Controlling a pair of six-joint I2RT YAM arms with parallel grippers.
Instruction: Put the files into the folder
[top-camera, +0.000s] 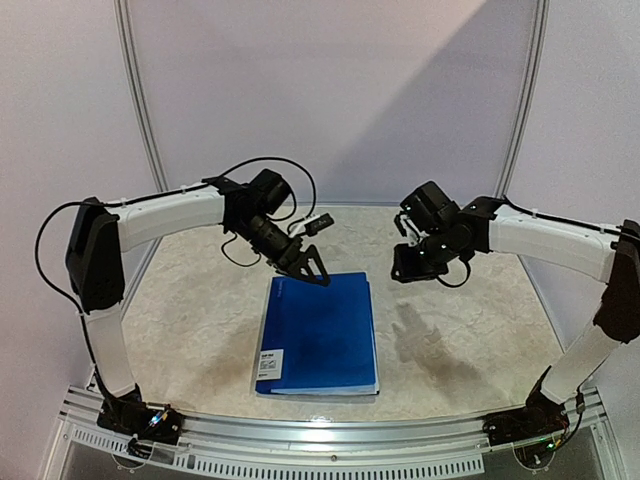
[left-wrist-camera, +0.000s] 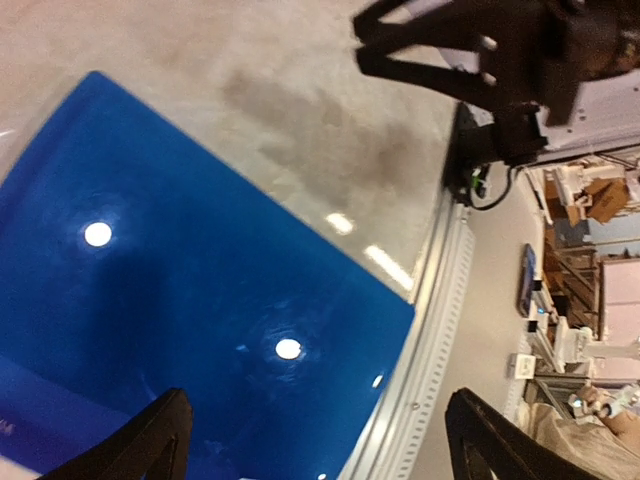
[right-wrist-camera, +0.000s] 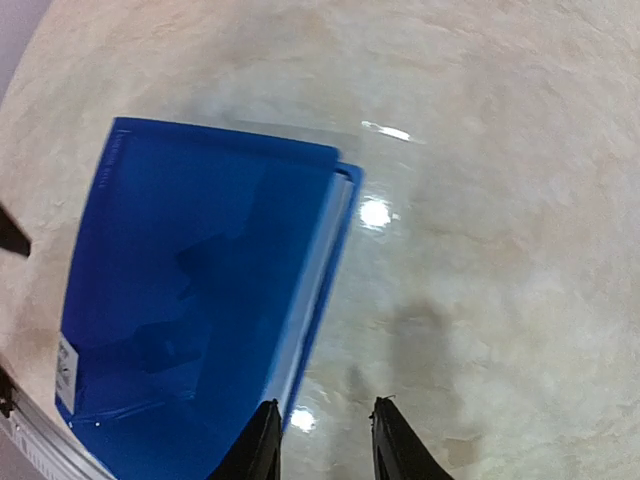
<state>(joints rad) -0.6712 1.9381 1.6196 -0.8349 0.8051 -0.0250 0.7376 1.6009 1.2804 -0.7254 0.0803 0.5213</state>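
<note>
The blue folder (top-camera: 320, 335) lies shut and flat on the table, with its white label (top-camera: 270, 362) at the near left corner. It fills the lower left of the left wrist view (left-wrist-camera: 200, 300) and shows in the right wrist view (right-wrist-camera: 200, 290), where a pale strip runs between its covers along the right edge. The files are hidden. My left gripper (top-camera: 308, 268) hangs above the folder's far edge, open with nothing in it (left-wrist-camera: 318, 400). My right gripper (top-camera: 405, 268) hovers to the right of the folder, above bare table, open with a narrow empty gap (right-wrist-camera: 325, 403).
A perforated aluminium rail (top-camera: 320, 435) runs along the table's near edge, close to the folder's near side (left-wrist-camera: 440, 300). White walls and thin metal posts (top-camera: 140, 110) close in the back and sides. Marbled beige tabletop (top-camera: 450, 340) lies right of the folder.
</note>
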